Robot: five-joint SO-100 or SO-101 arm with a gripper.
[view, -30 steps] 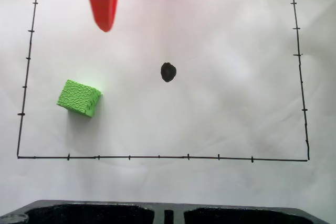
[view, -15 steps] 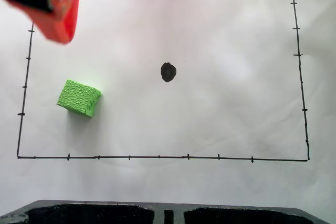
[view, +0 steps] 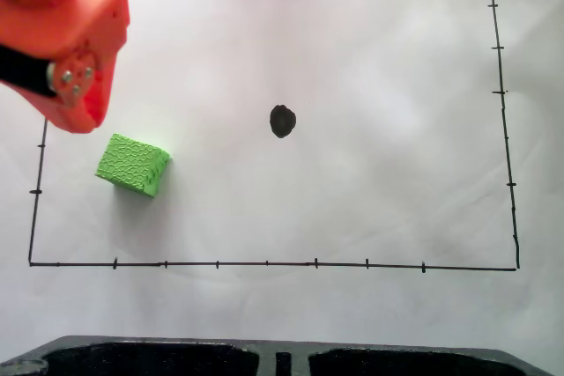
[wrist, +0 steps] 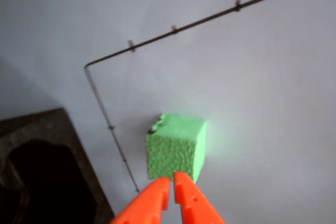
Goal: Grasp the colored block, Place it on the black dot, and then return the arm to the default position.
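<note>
On the white sheet, at eight o'clock from the black dot (view: 282, 121) and well apart from it, sits the green block (view: 132, 164), inside the drawn border. The orange arm (view: 66, 37) hangs at eleven o'clock above it. In the wrist view, the gripper (wrist: 171, 181) is nearly closed, empty, tips above the block's near edge.

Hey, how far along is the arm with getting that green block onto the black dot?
Nothing is done yet. The green block sits untouched, well left of the black dot in the fixed view. In hand: the gripper hovers at the block, jaws nearly closed in the wrist view. Left: grasp, place, return.
</note>
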